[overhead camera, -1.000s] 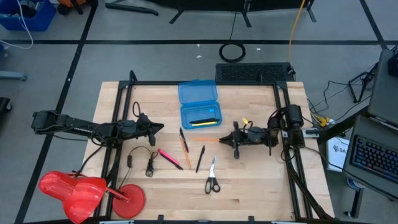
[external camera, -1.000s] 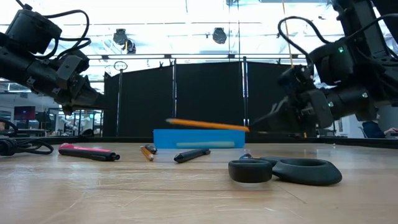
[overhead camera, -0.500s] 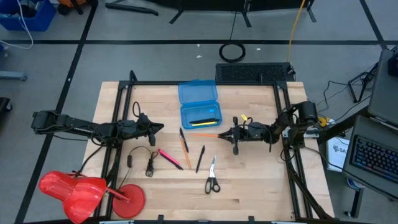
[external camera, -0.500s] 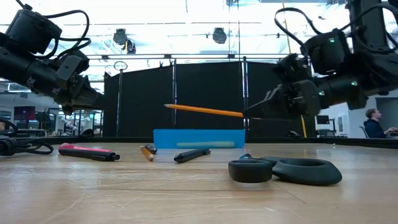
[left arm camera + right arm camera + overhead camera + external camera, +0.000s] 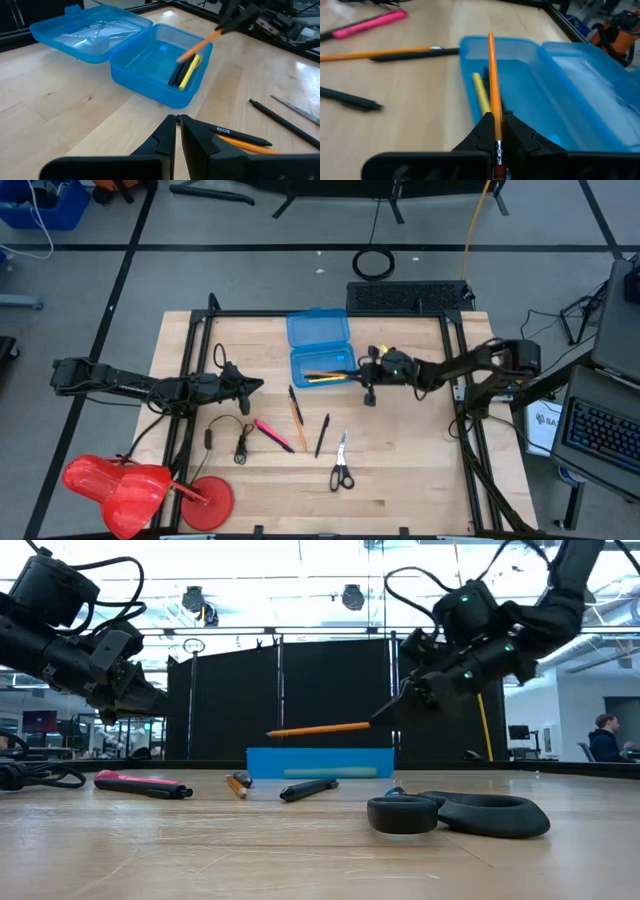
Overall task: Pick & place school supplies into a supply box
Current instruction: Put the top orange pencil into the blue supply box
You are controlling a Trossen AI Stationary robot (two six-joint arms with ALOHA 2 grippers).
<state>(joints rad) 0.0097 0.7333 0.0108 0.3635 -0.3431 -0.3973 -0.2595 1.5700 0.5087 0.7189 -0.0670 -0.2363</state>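
The blue supply box (image 5: 321,350) lies open at the table's far middle, its lid (image 5: 90,30) folded back; a yellow pen (image 5: 190,71) and a black one lie in its tray (image 5: 530,105). My right gripper (image 5: 364,377) is shut on an orange pencil (image 5: 320,728) that reaches out over the tray. On the table lie a pink pen (image 5: 271,433), an orange pencil beside a black pen (image 5: 296,406), another black pen (image 5: 321,435) and scissors (image 5: 341,466). My left gripper (image 5: 178,126) waits shut at the left, off the table. My right gripper pinches the orange pencil near its eraser end (image 5: 496,135) between its two fingers. The fingers come from the table's right, slanting a little downward, and the pencil runs on along their line. It is lifted clear above the open tray, nearly level, its tip a little lower.
A thin black cable with a plug (image 5: 229,434) lies near the pink pen. A red desk lamp sits at the near left corner, a dark keyboard (image 5: 408,297) at the far edge. Black frame rails (image 5: 452,380) run along both sides.
My right gripper has risen and gone toward the table's far edge and left, to the supply box, rolling a little and staying shut on the orange pencil. The pencil, clear of the table throughout, now hangs over the open tray instead of in front of it.
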